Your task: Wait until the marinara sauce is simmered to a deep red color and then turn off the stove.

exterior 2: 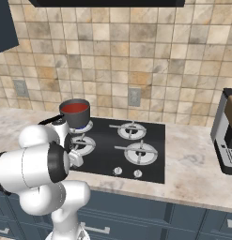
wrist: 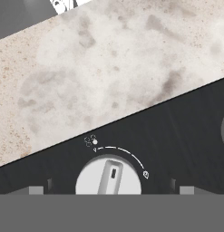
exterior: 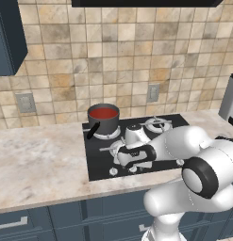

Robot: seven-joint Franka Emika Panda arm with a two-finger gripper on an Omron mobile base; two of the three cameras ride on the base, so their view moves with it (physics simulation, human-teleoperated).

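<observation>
I've got the sauce sitting deep red now: the marinara sauce [exterior: 103, 113] shows as a flat red disc in the small dark saucepan [exterior: 102, 123], which stands on the back left burner of the stove [exterior: 96, 162], black handle poking out toward the marble counter [exterior: 37, 160]. To my eye that colour has turned, so the waiting part of the job looks done, and what's left is the knob.

And that's where I am. In the left base view the gripper [exterior: 121, 165] hangs low over the front edge of the cooktop, right by the row of small silver knobs. The hand view puts one knob [wrist: 109, 177] dead centre at the bottom, its pointer bar near upright and tipped slightly to the right, with a white arc of markings curving above it and the counter edge running diagonally beyond.

Two small grey blocks flank the knob on either side at the bottom of the hand view; I take those for my fingertips [wrist: 35, 190], set apart with the knob between them and not touching it. So the fingers are spread, nothing clamped.

I can't say from here whether this knob is the one that drives the saucepan's burner. The burner shows no sign of being off, so the turn itself is not yet made: close on the knob, rotate it to off
</observation>
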